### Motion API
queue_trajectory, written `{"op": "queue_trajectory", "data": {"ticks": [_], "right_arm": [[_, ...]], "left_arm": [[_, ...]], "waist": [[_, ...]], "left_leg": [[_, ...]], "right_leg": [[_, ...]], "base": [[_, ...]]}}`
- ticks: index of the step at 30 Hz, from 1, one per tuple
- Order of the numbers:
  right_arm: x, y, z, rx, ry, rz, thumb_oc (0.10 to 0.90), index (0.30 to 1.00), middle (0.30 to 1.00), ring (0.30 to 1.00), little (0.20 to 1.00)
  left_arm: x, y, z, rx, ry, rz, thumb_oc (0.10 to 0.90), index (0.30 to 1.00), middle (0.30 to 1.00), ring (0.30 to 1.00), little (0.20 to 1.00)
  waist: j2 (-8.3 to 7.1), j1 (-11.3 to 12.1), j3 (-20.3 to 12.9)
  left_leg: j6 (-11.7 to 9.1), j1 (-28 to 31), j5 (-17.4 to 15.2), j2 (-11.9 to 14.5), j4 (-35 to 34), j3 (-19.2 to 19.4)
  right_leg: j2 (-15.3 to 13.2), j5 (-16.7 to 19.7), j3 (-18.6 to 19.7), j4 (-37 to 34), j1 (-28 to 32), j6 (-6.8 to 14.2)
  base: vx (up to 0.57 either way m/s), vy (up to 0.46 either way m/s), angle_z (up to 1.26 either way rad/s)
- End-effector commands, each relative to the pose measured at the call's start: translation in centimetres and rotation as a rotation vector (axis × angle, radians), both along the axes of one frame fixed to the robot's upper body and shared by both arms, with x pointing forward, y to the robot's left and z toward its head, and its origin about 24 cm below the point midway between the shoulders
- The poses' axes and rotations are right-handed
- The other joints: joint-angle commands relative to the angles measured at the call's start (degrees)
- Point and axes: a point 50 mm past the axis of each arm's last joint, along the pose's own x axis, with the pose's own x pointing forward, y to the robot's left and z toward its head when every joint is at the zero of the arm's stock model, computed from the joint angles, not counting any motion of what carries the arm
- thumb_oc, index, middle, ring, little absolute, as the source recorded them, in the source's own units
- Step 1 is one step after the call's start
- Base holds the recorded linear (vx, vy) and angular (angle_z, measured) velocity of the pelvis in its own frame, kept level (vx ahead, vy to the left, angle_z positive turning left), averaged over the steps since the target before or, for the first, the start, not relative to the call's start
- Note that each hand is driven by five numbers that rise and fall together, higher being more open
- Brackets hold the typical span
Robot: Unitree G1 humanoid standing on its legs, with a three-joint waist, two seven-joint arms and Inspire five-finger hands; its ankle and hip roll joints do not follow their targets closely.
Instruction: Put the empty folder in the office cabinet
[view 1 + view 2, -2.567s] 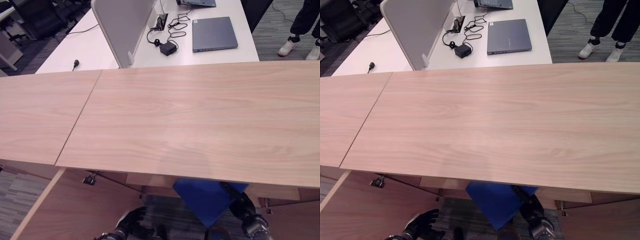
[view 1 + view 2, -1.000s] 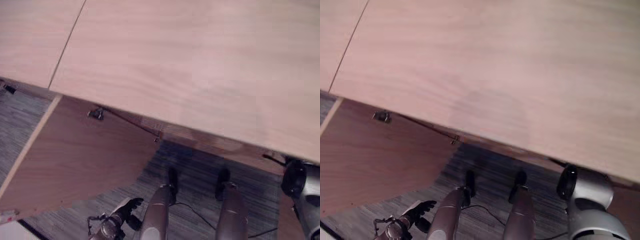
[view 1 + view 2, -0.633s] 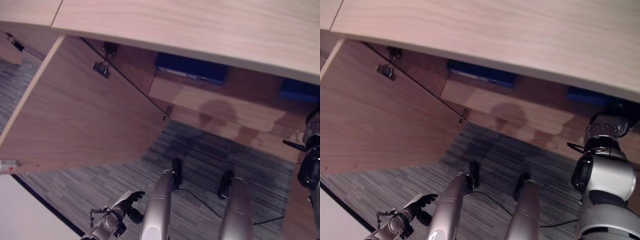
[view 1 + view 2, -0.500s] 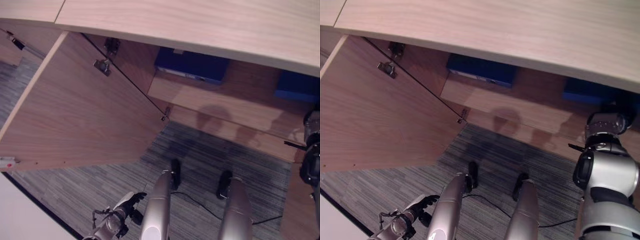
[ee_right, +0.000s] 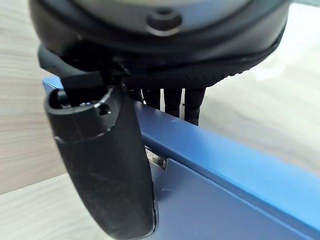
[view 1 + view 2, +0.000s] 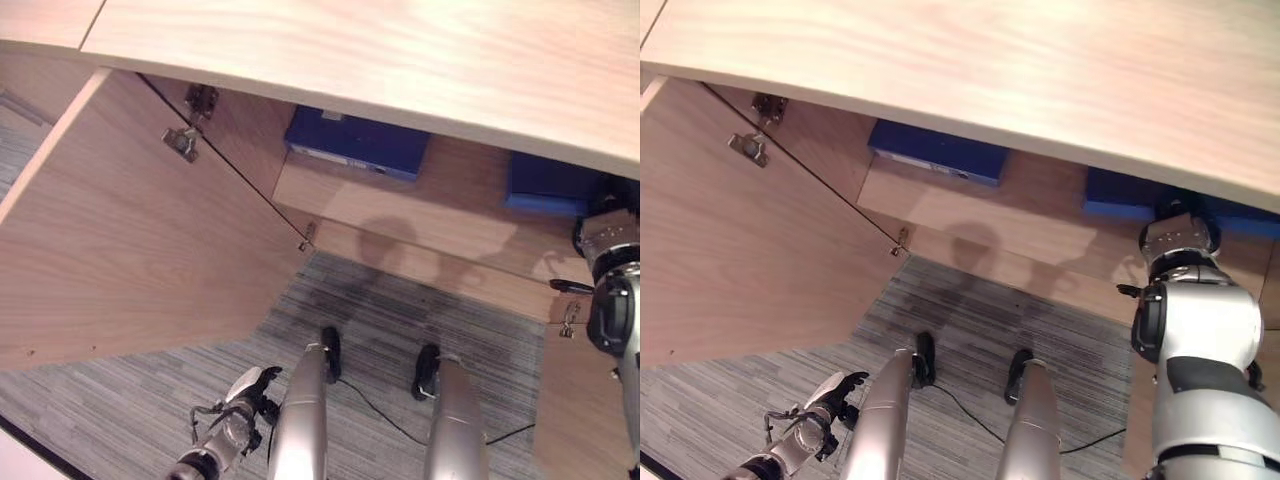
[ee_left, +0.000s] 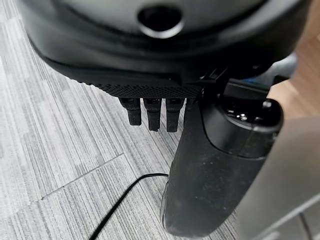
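The blue folder (image 5: 225, 180) is lying on the cabinet shelf (image 6: 1040, 215), with the right hand (image 5: 125, 150) open at its edge: thumb over its top face, fingers (image 5: 192, 107) extended behind its edge. A second folder (image 6: 935, 152) is sitting farther left. The left hand (image 6: 830, 395) is hanging loosely open above the carpet (image 6: 150, 390), beside the open door (image 6: 130, 260).

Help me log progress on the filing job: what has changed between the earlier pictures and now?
The right hand carried the blue folder from in front of the cabinet onto its shelf, at the right, and has let go of it. The head camera tipped down. The left hand stays low and open; the door stays open.
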Motion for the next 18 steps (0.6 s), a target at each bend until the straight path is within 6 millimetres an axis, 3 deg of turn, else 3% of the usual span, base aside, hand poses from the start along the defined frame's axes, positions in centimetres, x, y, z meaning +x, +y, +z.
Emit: {"op": "queue_trajectory", "data": {"ticks": [1, 2, 6, 9, 12, 13, 18], "right_arm": [[-0.3, 0.0, -0.2, -0.021, 0.073, -0.024, 0.8, 0.9, 0.9, 0.9, 0.9], [-0.2, 0.3, -0.5, -0.015, 0.081, -0.024, 0.8, 0.9, 0.9, 0.9, 0.9], [-0.1, 1.4, -2.1, 0.024, 0.122, -0.015, 0.8, 0.9, 0.9, 0.9, 0.9], [0.0, 2.4, -3.5, 0.031, 0.164, 0.008, 0.8, 0.9, 0.9, 0.9, 0.9], [-0.6, 2.5, -5.6, 0.041, 0.218, -0.004, 0.8, 0.9, 0.9, 0.9, 0.9], [-1.1, 2.6, -7.1, 0.052, 0.254, -0.009, 0.8, 0.9, 0.9, 0.9, 0.9], [-2.4, 3.0, -10.2, 0.077, 0.325, -0.015, 0.8, 0.9, 0.9, 0.9, 0.9]], "left_arm": [[-0.9, 1.8, -0.4, 0.077, 0.021, 0.091, 0.8, 0.9, 0.9, 0.9, 0.9], [-0.7, 1.7, -0.4, 0.075, 0.018, 0.094, 0.8, 0.9, 0.9, 0.9, 0.9], [-0.6, 1.6, -0.4, 0.074, 0.019, 0.106, 0.8, 0.9, 0.9, 0.9, 0.9], [-0.9, 1.4, -0.6, 0.067, 0.031, 0.105, 0.8, 0.9, 0.9, 0.9, 0.9], [-1.3, 1.3, -0.8, 0.044, 0.044, 0.125, 0.8, 0.9, 0.9, 0.9, 0.9], [-1.7, 1.3, -1.0, 0.036, 0.053, 0.134, 0.8, 0.9, 0.9, 0.9, 0.9], [-3.0, 1.2, -1.6, 0.028, 0.089, 0.14, 0.8, 0.9, 0.9, 0.9, 0.9]], "waist": [[-0.35, 0.6, -0.9], [-0.41, 0.6, -0.6], [-0.55, 0.5, -1.2], [-0.7, 0.6, -1.3], [-1.0, 0.7, -2.0], [-1.15, 0.9, -2.5], [-1.68, 1.3, -3.6]], "left_leg": [[-2.7, 5.7, -11.4, 1.2, 1.5, -2.9], [-2.5, 5.7, -9.6, 1.1, 0.7, -2.7], [-2.7, 8.6, -10.6, 0.9, -1.1, -2.6], [-2.7, 11.6, -8.0, 0.7, -5.0, -2.0], [-3.3, 15.1, -6.5, 0.6, -9.1, -1.9], [-3.5, 17.3, -5.5, 0.6, -12.1, -2.0], [-4.2, 21.9, -2.7, 0.2, -17.5, -2.2]], "right_leg": [[0.0, -6.9, 0.0, -2.6, 3.7, 4.9], [-0.1, -5.2, -0.4, -3.4, 3.7, 4.4], [0.3, -6.2, -0.3, -4.7, 6.8, 4.8], [0.5, -3.5, -0.9, -8.2, 9.6, 4.6], [0.9, -2.0, -1.6, -11.9, 13.6, 5.1], [1.1, -1.0, -2.1, -14.5, 16.0, 5.4], [1.2, 1.5, -3.5, -20.8, 21.9, 6.0]], "base": [[-0.07, 0.0, -0.02], [0.0, 0.0, 0.0], [0.04, -0.002, 0.01], [0.0, 0.004, -0.03], [0.06, -0.009, -0.04], [0.08, -0.018, 0.01], [0.06, -0.015, 0.09]]}}
